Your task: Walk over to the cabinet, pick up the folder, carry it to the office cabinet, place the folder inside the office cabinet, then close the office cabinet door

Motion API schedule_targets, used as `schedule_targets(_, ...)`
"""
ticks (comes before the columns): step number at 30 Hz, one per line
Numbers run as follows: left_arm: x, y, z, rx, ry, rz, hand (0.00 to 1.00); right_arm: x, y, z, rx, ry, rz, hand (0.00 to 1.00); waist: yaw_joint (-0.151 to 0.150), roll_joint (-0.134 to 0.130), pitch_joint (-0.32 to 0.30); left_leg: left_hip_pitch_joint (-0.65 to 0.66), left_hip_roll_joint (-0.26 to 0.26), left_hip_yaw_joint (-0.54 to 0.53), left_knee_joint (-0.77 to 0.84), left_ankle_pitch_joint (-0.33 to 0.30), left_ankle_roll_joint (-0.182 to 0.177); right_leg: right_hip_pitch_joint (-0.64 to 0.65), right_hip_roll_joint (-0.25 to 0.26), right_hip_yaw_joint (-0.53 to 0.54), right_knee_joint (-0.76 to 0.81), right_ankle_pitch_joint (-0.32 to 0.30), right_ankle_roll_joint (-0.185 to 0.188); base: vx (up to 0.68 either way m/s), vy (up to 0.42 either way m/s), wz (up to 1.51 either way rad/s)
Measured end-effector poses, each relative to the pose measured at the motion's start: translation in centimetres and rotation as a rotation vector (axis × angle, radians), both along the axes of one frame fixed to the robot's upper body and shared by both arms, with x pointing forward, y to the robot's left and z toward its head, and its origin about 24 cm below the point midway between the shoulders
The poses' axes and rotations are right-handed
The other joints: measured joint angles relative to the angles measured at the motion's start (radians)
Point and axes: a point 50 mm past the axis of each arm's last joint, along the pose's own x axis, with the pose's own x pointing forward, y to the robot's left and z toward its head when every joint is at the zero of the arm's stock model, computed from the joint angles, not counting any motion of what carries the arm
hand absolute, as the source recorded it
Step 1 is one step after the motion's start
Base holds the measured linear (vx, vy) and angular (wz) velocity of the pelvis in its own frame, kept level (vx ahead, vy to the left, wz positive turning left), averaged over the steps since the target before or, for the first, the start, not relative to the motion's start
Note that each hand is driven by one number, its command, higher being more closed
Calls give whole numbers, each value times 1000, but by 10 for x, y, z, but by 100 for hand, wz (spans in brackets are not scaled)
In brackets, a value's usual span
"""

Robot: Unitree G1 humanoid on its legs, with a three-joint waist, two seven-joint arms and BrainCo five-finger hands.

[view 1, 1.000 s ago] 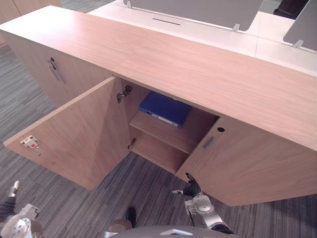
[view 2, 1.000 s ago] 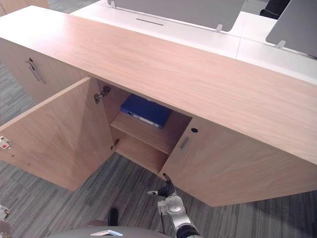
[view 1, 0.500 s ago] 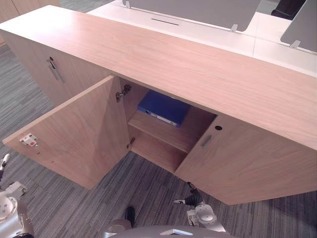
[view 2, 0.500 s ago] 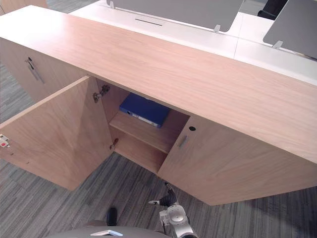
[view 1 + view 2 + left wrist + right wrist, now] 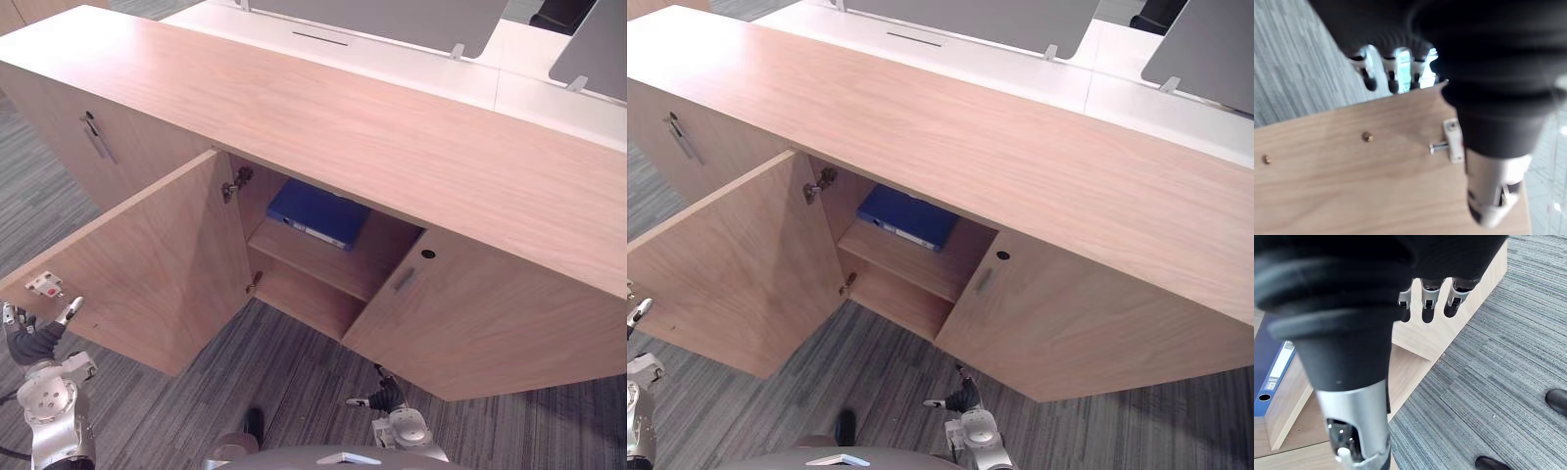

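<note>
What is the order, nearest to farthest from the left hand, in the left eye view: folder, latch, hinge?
1. White latch, on the open door, beside the left hand.
2. Hinge, where the door pivots.
3. Blue folder, on the shelf.

I see the office cabinet (image 5: pixel 411 147) with its left door (image 5: pixel 157 274) standing wide open and the blue folder (image 5: pixel 318 212) lying flat on the upper shelf (image 5: pixel 323 259) inside. My left robot hand (image 5: pixel 37 343) sits just below that door's outer corner, fingers spread upward. The right robot hand (image 5: pixel 386 396) hangs low over the carpet (image 5: pixel 294 377), near the right door (image 5: pixel 470 323).
</note>
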Motion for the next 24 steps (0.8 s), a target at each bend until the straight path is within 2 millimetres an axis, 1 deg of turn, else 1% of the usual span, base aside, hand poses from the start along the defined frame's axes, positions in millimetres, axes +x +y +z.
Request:
schedule_targets(2,0,-2,-1,8,12,0,0,0,0,0,-2,0,2,0,-2,1,-1,2,2,1,0,0,-2,0,1,1,1,0,0,-55,-28,-1)
schedule_targets(4,0,-7,-7,-14,16,1,0,-1,0,0,-15,3,17,0,-3,4,-3,0,2,2,0,-5,-10,-4,1,3,1,0,0,-69,-22,-3)
schedule_targets(7,2,-16,-14,-39,30,-15,0,-6,0,-2,-23,15,25,0,-4,8,-9,-10,2,2,0,-5,-10,-10,1,4,-2,0,0,-70,-24,0)
schedule_targets(10,0,-22,-20,-32,66,-34,0,-8,0,-3,-23,22,23,0,-4,9,-12,-17,1,3,0,-2,-12,-14,-1,8,-11,-1,0,-61,-23,0)
schedule_targets(18,-5,-35,-33,-74,98,-50,0,-8,0,-3,-22,21,22,0,-4,6,-14,-25,-4,21,0,11,-16,-18,-8,25,-31,-10,9,-35,-17,-2)
schedule_targets(21,-6,-40,-37,-94,101,-52,0,-8,0,-3,-22,20,23,0,-2,6,-14,-29,-5,23,0,14,-14,-21,-10,27,-31,-10,9,0,0,0)
schedule_targets(24,-9,-43,-40,-101,115,-58,0,-6,1,-2,-20,15,26,0,-1,6,-14,-28,-7,28,0,21,-5,-23,-11,39,-31,-9,10,-1,-5,-2)
